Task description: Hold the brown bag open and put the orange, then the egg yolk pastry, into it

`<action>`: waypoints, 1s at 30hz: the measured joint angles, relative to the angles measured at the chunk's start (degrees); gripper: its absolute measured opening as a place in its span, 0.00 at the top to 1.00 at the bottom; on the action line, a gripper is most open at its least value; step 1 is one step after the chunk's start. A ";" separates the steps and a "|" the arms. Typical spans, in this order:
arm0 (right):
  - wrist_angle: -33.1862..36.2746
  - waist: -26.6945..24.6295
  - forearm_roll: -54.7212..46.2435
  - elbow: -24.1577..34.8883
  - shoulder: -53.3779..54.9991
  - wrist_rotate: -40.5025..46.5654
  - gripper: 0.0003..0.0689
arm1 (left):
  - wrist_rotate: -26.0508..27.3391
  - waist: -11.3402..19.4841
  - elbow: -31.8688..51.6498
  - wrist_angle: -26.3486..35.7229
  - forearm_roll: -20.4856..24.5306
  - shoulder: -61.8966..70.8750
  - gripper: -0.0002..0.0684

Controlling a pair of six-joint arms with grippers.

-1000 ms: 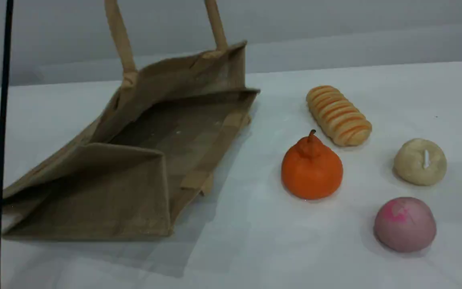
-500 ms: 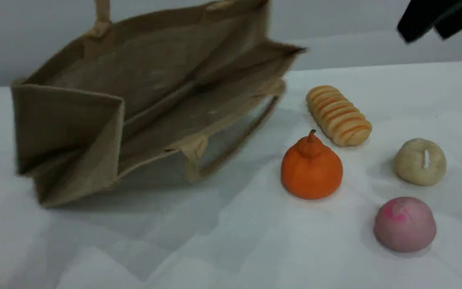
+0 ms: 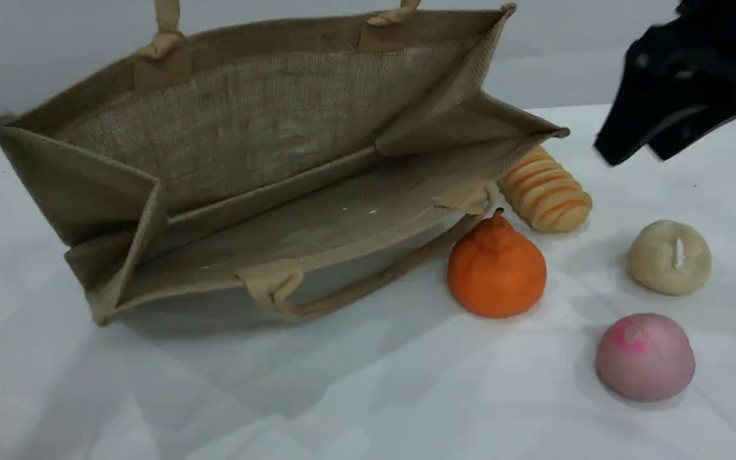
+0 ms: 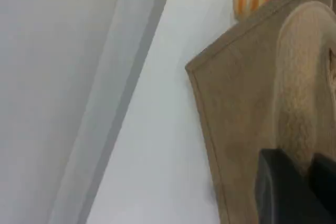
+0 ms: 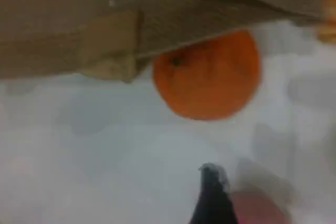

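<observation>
Risk lay chiefly at the orange [image 3: 497,271], which was found on the worktop [image 3: 368,396] at about four o'clock of the brown bag [image 3: 266,128]. Its stem was tucked just under the bag's near rim; whether the two touched could not be told. The bag was held up by its far handle [image 4: 302,77], which was pinched between the pressed-together fingers of the left hand [image 4: 295,167], and its mouth was tipped towards six o'clock. The right hand [image 3: 631,155] was seen spread, with nothing in it, up at about one o'clock of the orange.

A grasp brought straight down was judged likely to snag the overhanging rim or the slack near handle [image 3: 368,291], which drooped just beside the fruit at its nine o'clock. A caught rim could have tugged the bag in the left hand's pinch or set the orange rolling. A knock to the striped roll [image 3: 550,195], lying near the orange's one o'clock and partly hidden behind the bag's corner, was also thought possible.

Open room was seen from the orange's three to six o'clock. Bare worktop lay between it, the egg yolk pastry [image 3: 668,259] at three o'clock and the pink bun [image 3: 644,358] at about four o'clock, both well apart from the bag. An approach from that side was judged the safer one.
</observation>
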 joint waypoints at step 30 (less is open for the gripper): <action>-17.79 11.40 13.53 -0.42 14.37 -16.92 0.34 | -7.72 1.76 0.00 -1.70 6.01 0.10 0.86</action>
